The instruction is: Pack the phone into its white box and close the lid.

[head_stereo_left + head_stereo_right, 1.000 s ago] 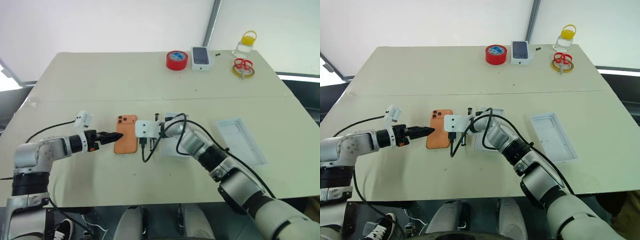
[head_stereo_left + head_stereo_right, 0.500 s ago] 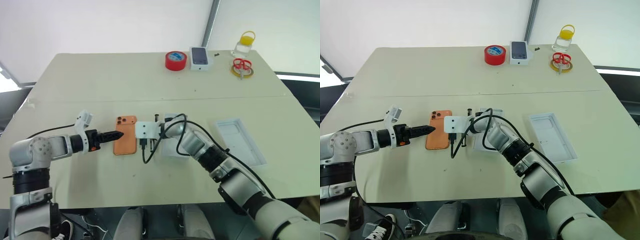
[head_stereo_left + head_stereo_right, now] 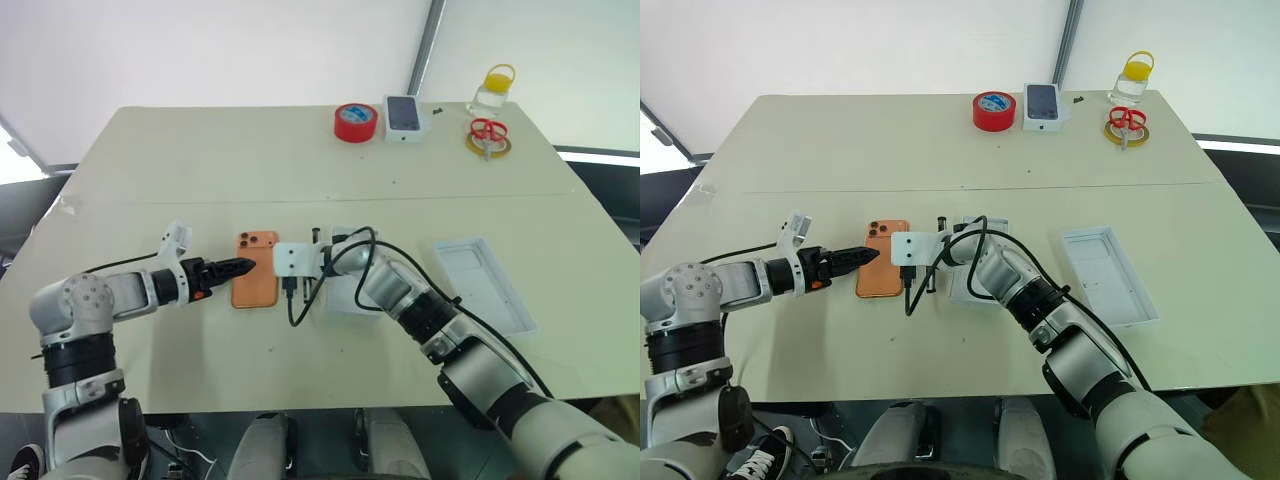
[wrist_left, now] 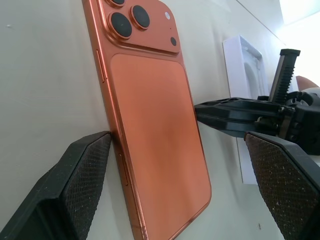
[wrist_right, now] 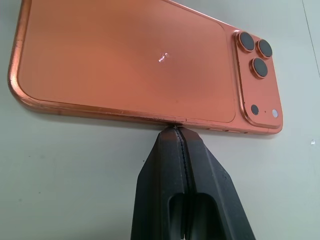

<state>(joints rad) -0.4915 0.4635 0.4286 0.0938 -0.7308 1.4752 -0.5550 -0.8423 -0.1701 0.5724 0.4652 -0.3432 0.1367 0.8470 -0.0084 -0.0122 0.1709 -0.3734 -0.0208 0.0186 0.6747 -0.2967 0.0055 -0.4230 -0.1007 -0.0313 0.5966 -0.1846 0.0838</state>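
Between open left jaws, phone (image 4: 150, 125).

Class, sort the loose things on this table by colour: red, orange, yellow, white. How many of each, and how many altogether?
Red: 2, tape roll, scissors
Orange: 1, phone
Yellow: 2, yellow-capped bottle, yellow tape ring
White: 3, box with phone picture, lid, white box
Total: 8

The phone (image 3: 255, 282) is copper-orange with black lenses. The tabletop (image 3: 200, 170) is pale beige. At its far right sit a red tape roll (image 3: 355, 122), red-handled scissors (image 3: 487, 128) and a clear bottle (image 3: 491, 90) with a yellow cap. The fingers (image 4: 75, 190) are black with a fine cross-hatched texture.
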